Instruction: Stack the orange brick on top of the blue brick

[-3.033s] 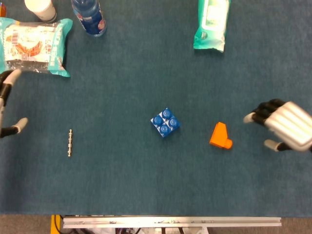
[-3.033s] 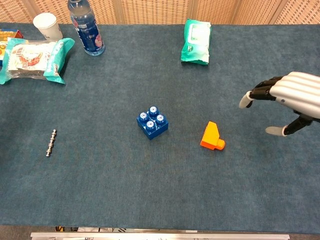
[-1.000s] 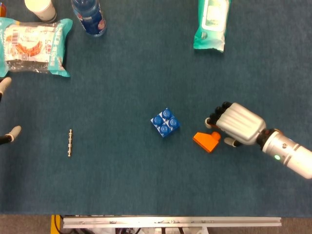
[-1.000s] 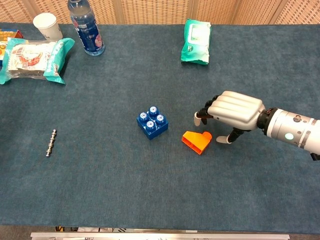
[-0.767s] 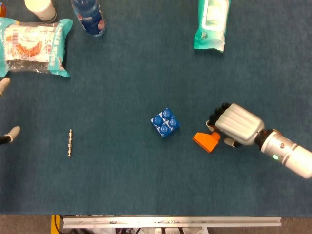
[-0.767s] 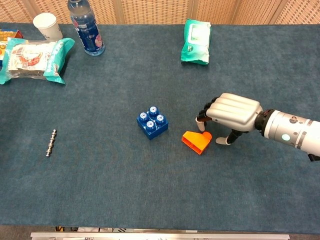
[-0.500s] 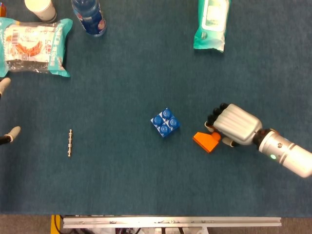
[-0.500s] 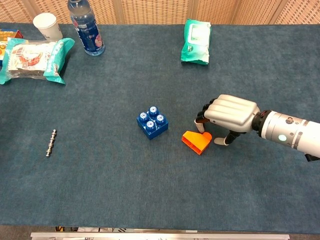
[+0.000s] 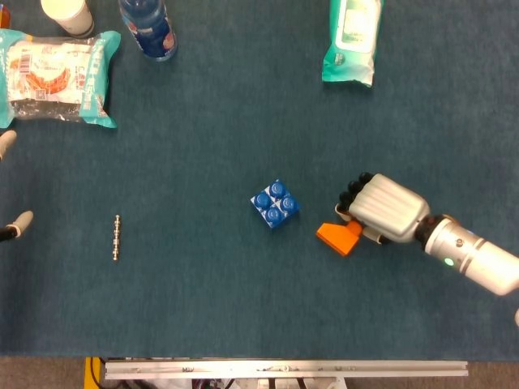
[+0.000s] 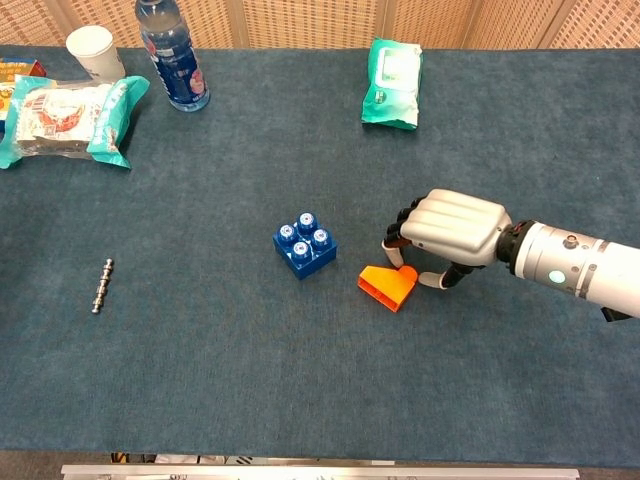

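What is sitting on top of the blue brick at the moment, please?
Nothing: the blue brick shows bare studs. The orange brick lies beside it on the table, its right end between the right hand's fingertips.

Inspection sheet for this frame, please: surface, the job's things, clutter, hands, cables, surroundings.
Surface: blue carpet-like table top, metal rail along its near edge.
Job's things: blue brick studs up, mid-table; orange brick beside it on the table, apart from it, not stacked.
Clutter: snack bag, white cup, water bottle, green wipes pack, small metal rod.
Hands: right hand over the orange brick's far end, fingers curled down at it; whether it grips cannot be told. Left hand only fingertips at the head view's edge.
Cables: some dark ones below the table's near edge.
Surroundings: woven panel wall behind the table.
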You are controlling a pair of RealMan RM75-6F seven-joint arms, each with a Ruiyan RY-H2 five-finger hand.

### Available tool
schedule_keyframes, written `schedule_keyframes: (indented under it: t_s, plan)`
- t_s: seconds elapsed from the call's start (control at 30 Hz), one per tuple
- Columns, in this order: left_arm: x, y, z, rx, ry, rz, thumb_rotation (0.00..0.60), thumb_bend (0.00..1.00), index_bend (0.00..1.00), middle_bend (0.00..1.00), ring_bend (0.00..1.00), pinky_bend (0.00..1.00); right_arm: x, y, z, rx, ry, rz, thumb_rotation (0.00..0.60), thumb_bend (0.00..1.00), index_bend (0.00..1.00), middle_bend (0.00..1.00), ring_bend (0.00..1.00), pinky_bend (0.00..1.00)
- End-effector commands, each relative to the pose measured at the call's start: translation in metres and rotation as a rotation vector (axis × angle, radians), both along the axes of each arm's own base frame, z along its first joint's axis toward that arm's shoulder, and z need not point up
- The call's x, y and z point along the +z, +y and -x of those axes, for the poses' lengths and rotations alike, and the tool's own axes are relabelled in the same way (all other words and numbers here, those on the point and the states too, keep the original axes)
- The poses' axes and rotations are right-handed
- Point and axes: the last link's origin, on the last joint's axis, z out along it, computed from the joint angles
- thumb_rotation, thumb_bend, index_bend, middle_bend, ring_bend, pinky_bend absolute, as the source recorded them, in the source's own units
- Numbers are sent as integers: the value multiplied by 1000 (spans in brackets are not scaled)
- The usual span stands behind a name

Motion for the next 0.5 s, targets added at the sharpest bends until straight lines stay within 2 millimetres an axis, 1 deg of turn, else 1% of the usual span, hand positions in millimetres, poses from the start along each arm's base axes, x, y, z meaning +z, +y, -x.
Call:
schedule_keyframes:
  t_s: [0.03,0.2,0.5]
  plan:
    - [0,0,1,2,-1,1,600,149,103,153,158,103,-1,0,-2,10,0,3,600,262,469,418,332,345]
    - [1,-1,1,5,-7,3,600,149,103,152,158,103,-3,1,-4,21,0,7,600,210,469,418,332,349]
    - [1,-3,2,6,-11,3,600,149,103,151,158,103,-7,3,-7,25,-6,5,600,208,469,418,332,350]
